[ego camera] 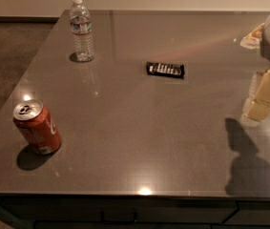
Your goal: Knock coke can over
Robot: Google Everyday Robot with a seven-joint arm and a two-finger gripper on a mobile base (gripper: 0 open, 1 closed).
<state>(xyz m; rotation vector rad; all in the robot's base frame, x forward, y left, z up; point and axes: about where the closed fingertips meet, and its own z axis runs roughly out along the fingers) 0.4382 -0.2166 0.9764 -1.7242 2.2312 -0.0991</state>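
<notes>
The coke can is red with white lettering and a silver top with a pull tab. It stands upright near the front left corner of the grey table. My gripper hangs at the far right edge of the view, above the table and far to the right of the can. It touches nothing, and its shadow falls on the table below it. The grey arm part above it is cut off by the picture edge.
A clear plastic water bottle stands at the back left. A flat black snack bar packet lies in the middle back. A pale finger of my gripper shows at the far right edge. Carpeted floor lies left of the table.
</notes>
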